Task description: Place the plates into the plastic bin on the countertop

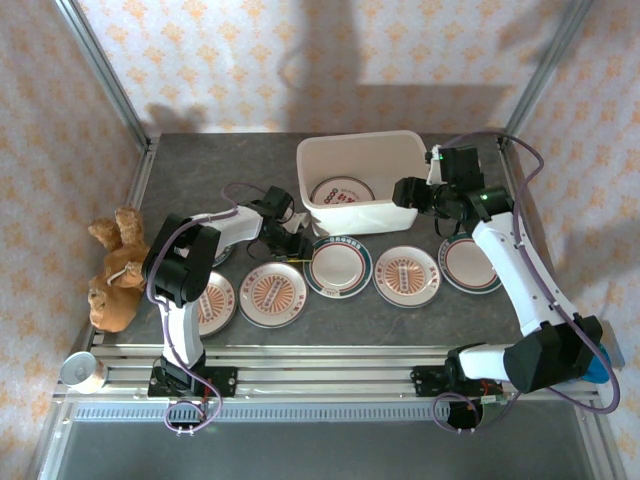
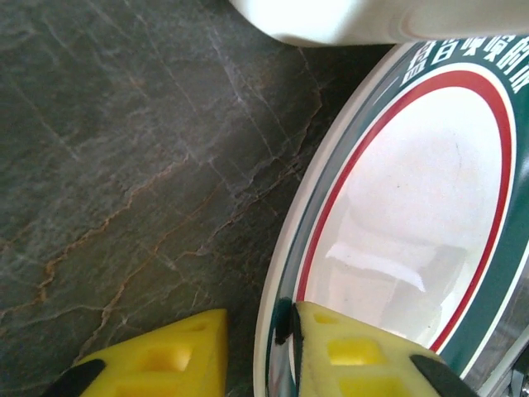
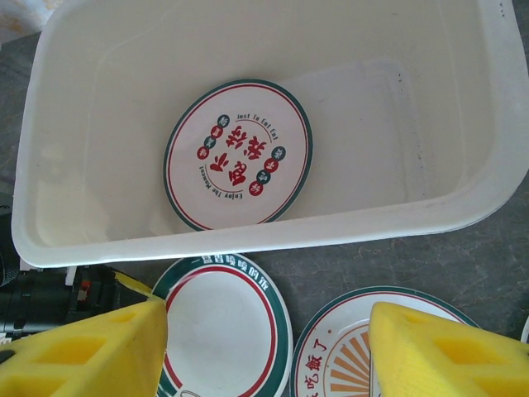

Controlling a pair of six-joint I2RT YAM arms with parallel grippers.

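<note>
Down on the dark grey, stone-look countertop (image 1: 200, 170), 6 round plates (image 1: 407, 275) lie flat and face up in a row in front of the white plastic bin (image 1: 370, 215), whose long side runs left-right. 1 more plate (image 3: 238, 155) sits flat inside it. Left gripper (image 2: 260, 318) straddles the teal-rimmed plate (image 2: 413, 215) at its glossy rim, yellow fingers narrowly apart, not clamped yet. Right gripper (image 3: 269, 313) hangs over the bin's near wall, jaws wide apart, holding nothing. Aluminium framing (image 1: 110, 90) and orange-patterned wallpaper (image 1: 250, 50) all around.
</note>
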